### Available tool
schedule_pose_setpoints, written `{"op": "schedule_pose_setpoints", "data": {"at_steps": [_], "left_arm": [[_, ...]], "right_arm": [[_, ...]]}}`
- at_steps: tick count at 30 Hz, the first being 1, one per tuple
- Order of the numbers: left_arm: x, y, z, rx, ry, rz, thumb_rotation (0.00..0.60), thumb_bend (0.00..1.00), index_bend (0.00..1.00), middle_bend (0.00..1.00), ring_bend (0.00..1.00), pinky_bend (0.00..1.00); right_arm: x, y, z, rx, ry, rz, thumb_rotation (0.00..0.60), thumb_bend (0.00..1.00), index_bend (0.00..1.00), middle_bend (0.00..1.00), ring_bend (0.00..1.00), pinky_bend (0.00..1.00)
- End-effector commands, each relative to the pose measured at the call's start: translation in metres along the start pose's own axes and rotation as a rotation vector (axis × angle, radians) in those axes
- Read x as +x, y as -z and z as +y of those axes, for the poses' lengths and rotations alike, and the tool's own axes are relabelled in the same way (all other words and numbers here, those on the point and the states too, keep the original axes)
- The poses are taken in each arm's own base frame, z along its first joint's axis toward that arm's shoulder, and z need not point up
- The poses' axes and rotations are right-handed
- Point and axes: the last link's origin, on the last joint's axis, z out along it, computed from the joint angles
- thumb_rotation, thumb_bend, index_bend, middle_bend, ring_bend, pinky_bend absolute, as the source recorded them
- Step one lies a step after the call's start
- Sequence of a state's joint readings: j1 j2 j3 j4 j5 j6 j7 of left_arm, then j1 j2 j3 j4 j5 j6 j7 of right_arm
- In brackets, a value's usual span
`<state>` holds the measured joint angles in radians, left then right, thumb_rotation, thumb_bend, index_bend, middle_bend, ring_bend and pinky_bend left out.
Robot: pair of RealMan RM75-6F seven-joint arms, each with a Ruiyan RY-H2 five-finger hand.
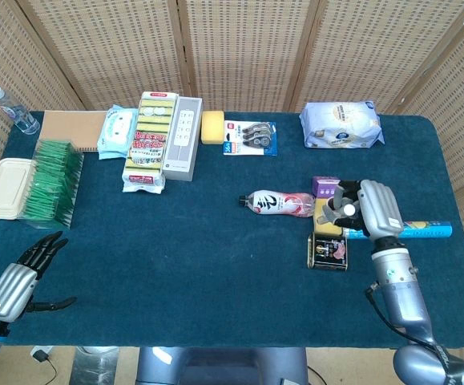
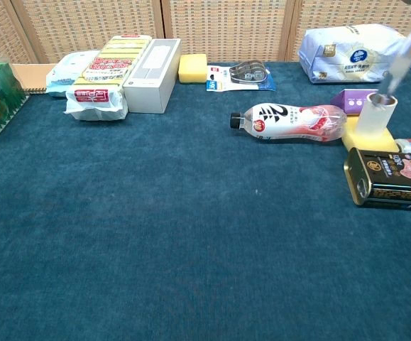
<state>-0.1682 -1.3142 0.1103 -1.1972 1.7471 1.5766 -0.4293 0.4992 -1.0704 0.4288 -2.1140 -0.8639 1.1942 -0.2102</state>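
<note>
Head view only: right hand [image 1: 373, 207] hovering just over the white roll [image 1: 333, 211], fingers closed around a clear tube. Left hand [image 1: 19, 274] lying open, fingers apart, holding nothing, far left of the roll at the table's [image 1: 183, 265] near edge.

Chest view only: roll [image 2: 373, 116] standing upright on a yellow block [image 2: 370, 142], one blurred clear tube reaching down at its top rim; contact impossible to tell. Left hand not appearing here.

Lying just left of the roll: bottle [image 1: 278, 204], cap pointing away from it. Sitting just behind the roll: purple box [image 1: 324, 186]. Lying in front of the roll, touching the block: dark tin [image 1: 328, 252]. Lying right of the roll, under the hand: blue tube [image 1: 420, 230]. Sitting well behind the roll: wipes pack [image 1: 341, 123], tape pack [image 1: 250, 137], yellow sponge [image 1: 212, 127]. Crowding the roll on all sides: bottle, box, tin.
</note>
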Motion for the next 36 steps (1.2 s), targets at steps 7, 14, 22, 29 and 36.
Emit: {"op": "schedule_pose_setpoints", "data": {"at_steps": [7,14,22,29,36], "left_arm": [[-0.003,0.000,0.002,-0.010,0.020,-0.018,0.438,0.00,0.01,0.00,0.03,0.15],[0.000,0.003,0.003,-0.018,0.011,-0.005,0.442,0.00,0.01,0.00,0.03,0.15],[-0.003,-0.002,0.003,-0.013,0.005,-0.019,0.439,0.00,0.01,0.00,0.03,0.15],[-0.003,0.003,0.003,-0.013,0.007,-0.017,0.441,0.00,0.01,0.00,0.03,0.15],[-0.003,-0.002,0.005,-0.020,0.004,-0.019,0.437,0.00,0.01,0.00,0.03,0.15]], "right_arm": [[0.002,0.085,-0.007,0.097,-0.151,-0.213,0.600,0.45,0.76,0.94,1.00,0.94],[0.025,0.059,0.017,0.068,-0.190,-0.062,0.600,0.46,0.77,0.96,1.00,0.95],[-0.005,0.085,0.005,0.136,-0.134,-0.162,0.600,0.47,0.78,0.96,1.00,0.96],[0.017,0.045,0.017,0.025,-0.156,0.079,0.600,0.47,0.78,0.97,1.00,0.97],[-0.013,0.085,0.001,0.163,-0.011,-0.086,0.600,0.47,0.78,0.97,1.00,1.00]]}}
